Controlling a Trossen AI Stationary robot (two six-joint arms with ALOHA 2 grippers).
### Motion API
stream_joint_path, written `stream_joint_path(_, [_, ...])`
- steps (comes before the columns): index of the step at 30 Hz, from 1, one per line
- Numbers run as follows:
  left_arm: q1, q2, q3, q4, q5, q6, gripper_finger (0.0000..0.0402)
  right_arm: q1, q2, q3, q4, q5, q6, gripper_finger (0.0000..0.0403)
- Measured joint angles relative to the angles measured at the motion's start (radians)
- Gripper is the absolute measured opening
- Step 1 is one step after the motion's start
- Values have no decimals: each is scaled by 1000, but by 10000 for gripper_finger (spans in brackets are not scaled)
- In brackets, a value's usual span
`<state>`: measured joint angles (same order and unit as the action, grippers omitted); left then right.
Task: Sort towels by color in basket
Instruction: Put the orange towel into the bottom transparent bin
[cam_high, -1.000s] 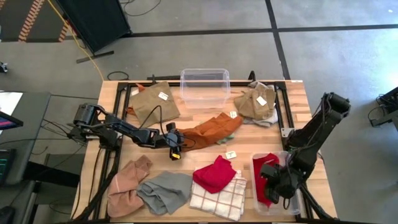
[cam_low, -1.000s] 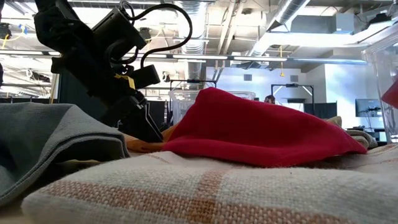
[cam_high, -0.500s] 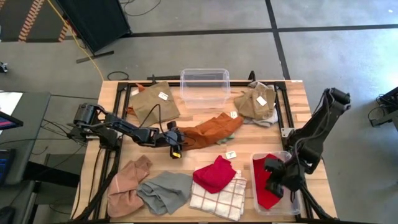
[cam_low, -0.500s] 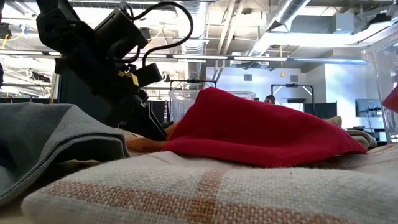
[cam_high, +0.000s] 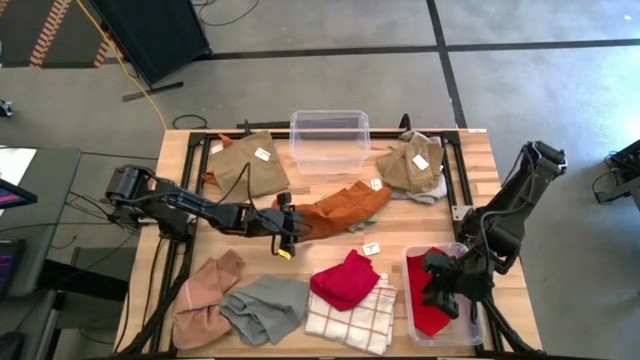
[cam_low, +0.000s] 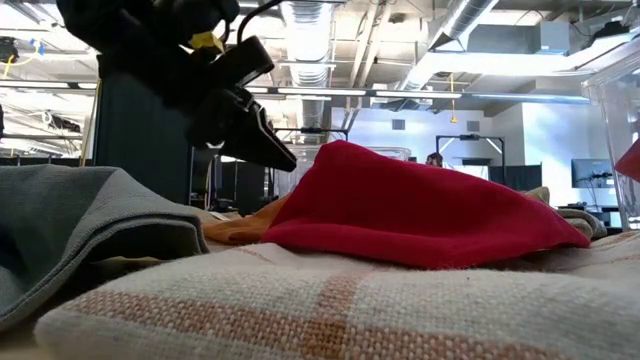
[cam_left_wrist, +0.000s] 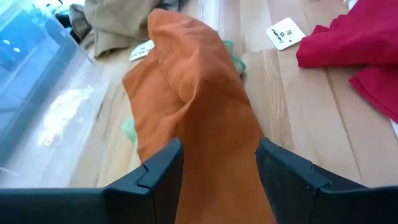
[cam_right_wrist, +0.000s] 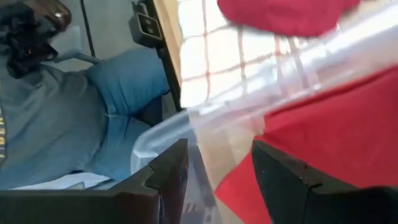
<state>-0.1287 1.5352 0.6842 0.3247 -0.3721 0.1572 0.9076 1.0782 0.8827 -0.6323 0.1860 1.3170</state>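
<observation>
Your left gripper (cam_left_wrist: 217, 171) hangs part open and empty above the left end of the rust-orange towel (cam_high: 335, 210), which stretches across mid-table toward the khaki towel. Your right gripper (cam_high: 440, 293) hangs with fingers parted and empty over the clear bin (cam_high: 478, 325) at the near right, where a red towel (cam_right_wrist: 336, 137) lies inside. Another red towel (cam_high: 345, 280) sits atop the checked towel (cam_high: 350, 315).
</observation>
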Motion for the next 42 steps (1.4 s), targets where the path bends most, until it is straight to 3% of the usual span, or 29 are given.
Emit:
stream_joint_path(6, [0,3,4,-4,0,12,192,-29,0,38,1,7,-88,203])
stream_joint_path(18, [0,3,4,1,2,15,192,-129,9,75,73,129,-355,203])
stream_joint_path(28, [41,5,44,21,38,107,192,-258,90,75,131,130,-515,203])
stream_joint_path(32, [96,5,83,-33,88,138,192,-300,113,75,191,123,-584,203])
stream_joint_path(37, [175,20,135,-143,299,134,192,-331,121,75,231,108,-620,203])
stream_joint_path(42, [188,96,188,-148,330,194,192,-334,121,75,250,108,-645,203])
